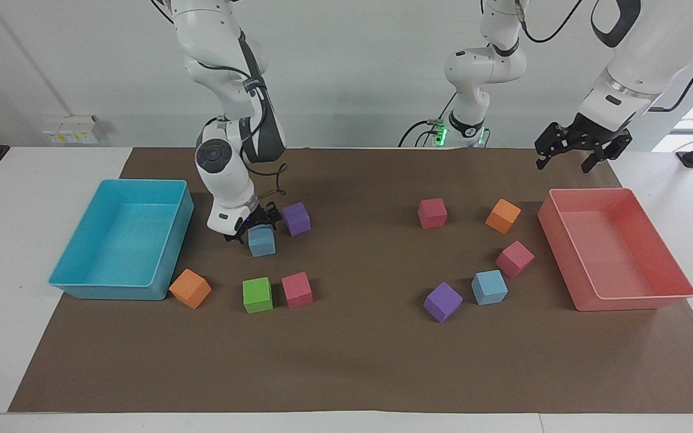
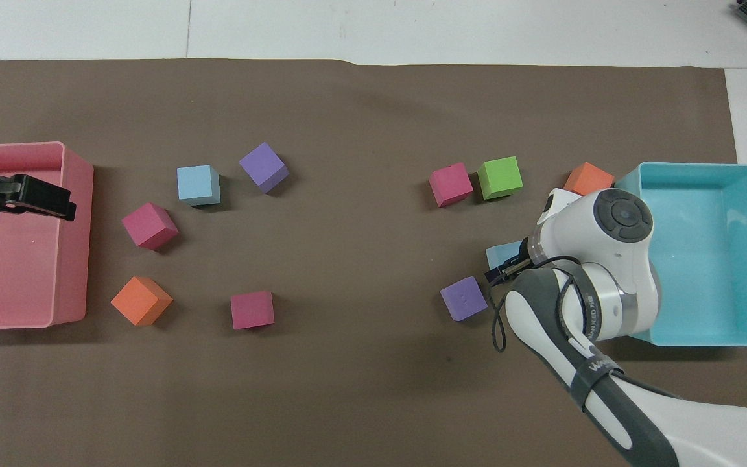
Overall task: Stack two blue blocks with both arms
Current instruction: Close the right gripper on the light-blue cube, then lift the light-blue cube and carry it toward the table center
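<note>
Facing view: my right end effector (image 1: 250, 225) is low on the brown surface (image 1: 358, 355), at the top of a blue block (image 1: 261, 242) on its side nearer to the robots. I cannot tell how far it is open, or whether it has hold of the block. That block sits on the surface between the turquoise tray (image 1: 179, 224) and a purple cube (image 1: 296, 218). The second blue block (image 1: 489, 287) lies well apart, toward the left arm's end, beside another purple cube (image 1: 443, 302). My left end effector (image 1: 581, 150) hangs open and empty above the pink tray (image 1: 590, 191), waiting.

Overhead view: my right arm's wrist covers most of the near blue block (image 2: 502, 253); only the tip of the right end effector (image 2: 500, 272) shows beside it. The far blue block (image 2: 198, 185) stands free. My left end effector (image 2: 23, 194) is over the pink tray (image 2: 80, 259).
</note>
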